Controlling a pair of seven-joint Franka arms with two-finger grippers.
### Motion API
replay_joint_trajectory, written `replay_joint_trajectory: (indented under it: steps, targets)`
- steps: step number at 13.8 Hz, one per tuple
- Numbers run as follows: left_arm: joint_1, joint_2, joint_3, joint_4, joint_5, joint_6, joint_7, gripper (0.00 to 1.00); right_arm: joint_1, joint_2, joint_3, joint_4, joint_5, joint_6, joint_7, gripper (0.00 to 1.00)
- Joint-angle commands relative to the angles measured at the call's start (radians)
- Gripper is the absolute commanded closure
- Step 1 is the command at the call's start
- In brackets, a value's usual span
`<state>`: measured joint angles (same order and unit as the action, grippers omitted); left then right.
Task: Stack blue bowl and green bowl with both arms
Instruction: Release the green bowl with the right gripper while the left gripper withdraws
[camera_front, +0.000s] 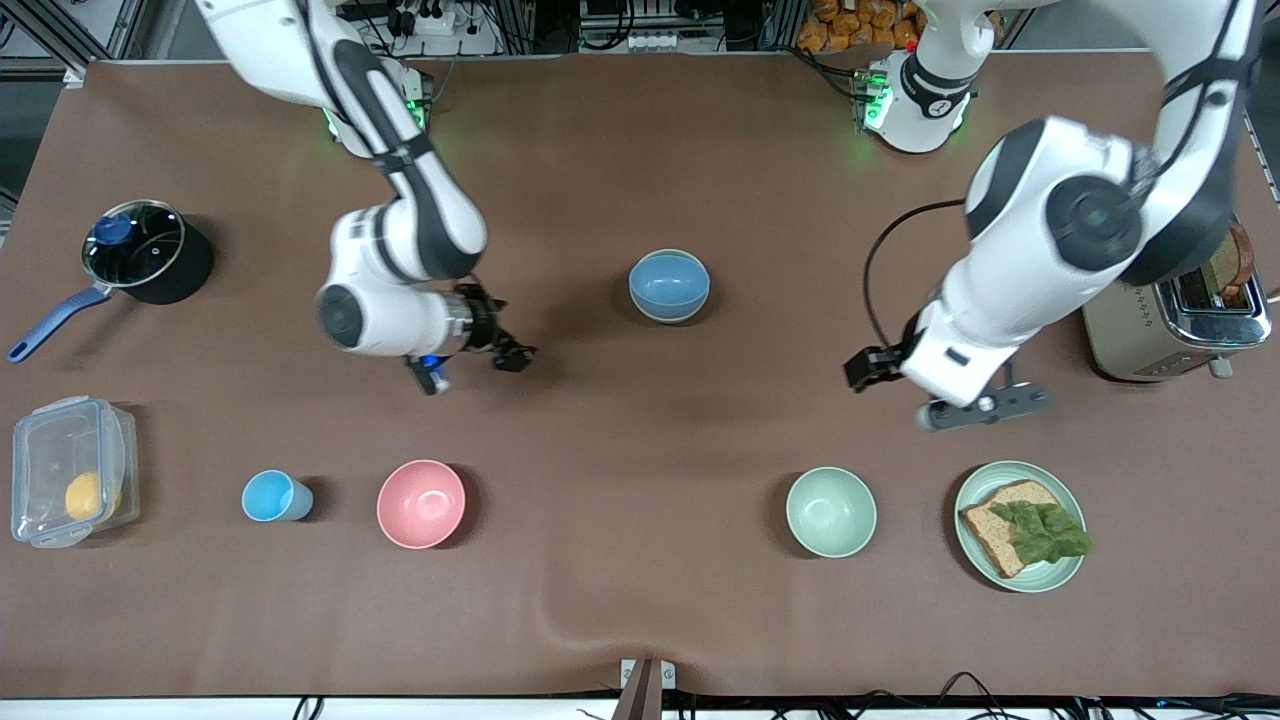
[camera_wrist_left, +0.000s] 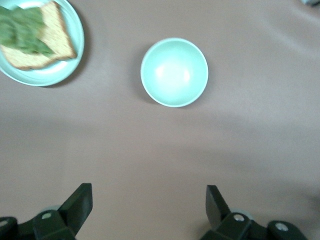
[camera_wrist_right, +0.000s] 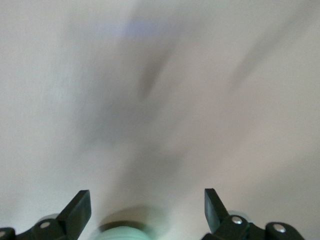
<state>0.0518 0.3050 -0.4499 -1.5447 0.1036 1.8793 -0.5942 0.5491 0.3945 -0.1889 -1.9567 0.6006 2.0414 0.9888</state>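
A brown table holds two loose bowls and one stacked pair, with two robot arms above it. The right gripper hangs over bare cloth, its two fingers spread apart and holding nothing. The left gripper also hangs over bare cloth toward the left arm's end, fingers spread wide and empty. Between the two grippers, and farther from the front camera than both, sits the blue bowl, nested inside a pale green bowl whose rim peeks out beneath it. Nearer the front camera than the left gripper stands one mint-green bowl, upright and empty, and just beside it one green plate carrying a slice of bread topped with lettuce. Nearer the camera than the right gripper stands one pink bowl, with one small light-blue cup beside it and one clear lidded container holding a yellow item. One lidded saucepan sits toward the right arm's end, and one toaster toward the left arm's end.
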Motion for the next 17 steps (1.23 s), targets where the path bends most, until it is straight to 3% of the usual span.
replay_joint_trajectory:
  steps: [1, 3, 4, 7, 9, 13, 17]
  targets:
    - [0.061, -0.102, -0.006, -0.018, 0.022, -0.064, 0.054, 0.00, -0.001, -0.017, -0.093, 0.082, -0.068, -0.179, -0.047, 0.00]
    - [0.083, -0.156, 0.020, -0.031, 0.008, -0.138, 0.124, 0.00, -0.035, -0.017, -0.119, 0.137, -0.119, -0.271, -0.079, 0.00]
    - [0.068, -0.176, 0.069, -0.031, 0.002, -0.193, 0.172, 0.00, -0.085, -0.023, -0.112, 0.153, -0.142, -0.303, -0.103, 0.00]
    - [-0.057, -0.251, 0.253, -0.031, -0.024, -0.330, 0.263, 0.00, -0.233, -0.075, -0.026, 0.165, -0.240, -0.345, -0.254, 0.00]
    - [-0.102, -0.288, 0.333, -0.031, -0.036, -0.383, 0.307, 0.00, -0.328, -0.114, 0.043, 0.174, -0.321, -0.368, -0.303, 0.00]
    - [-0.109, -0.343, 0.407, -0.018, -0.103, -0.416, 0.428, 0.00, -0.519, -0.189, 0.213, 0.203, -0.407, -0.414, -0.393, 0.00]
    - [-0.099, -0.313, 0.432, 0.020, -0.134, -0.416, 0.478, 0.00, -0.563, -0.258, 0.255, 0.211, -0.415, -0.419, -0.458, 0.00]
